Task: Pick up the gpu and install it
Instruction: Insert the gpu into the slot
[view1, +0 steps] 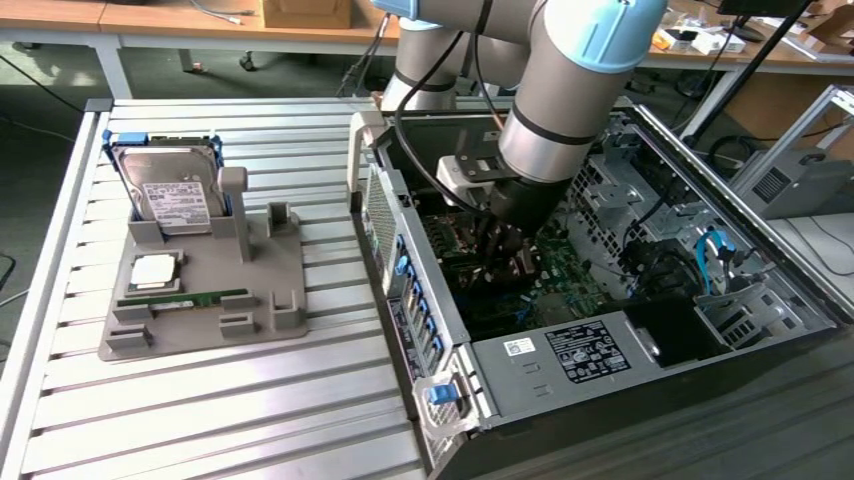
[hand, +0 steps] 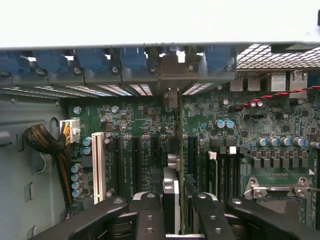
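Green-and-dark gpu (hand: 176, 165) stands edge-on, clamped in the hand (hand: 175, 210), lined up over a motherboard (hand: 280, 125) expansion slot (hand: 191, 155) for seating.

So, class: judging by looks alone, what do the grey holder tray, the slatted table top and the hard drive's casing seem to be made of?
The grey holder tray looks like matte moulded or printed plastic: uniform dull grey, no glint. The slatted table top appears to be bare aluminium: pale silver ribbed profiles with a soft sheen. The silver hard drive standing in the tray seems to have a metal casing, with a white paper label.
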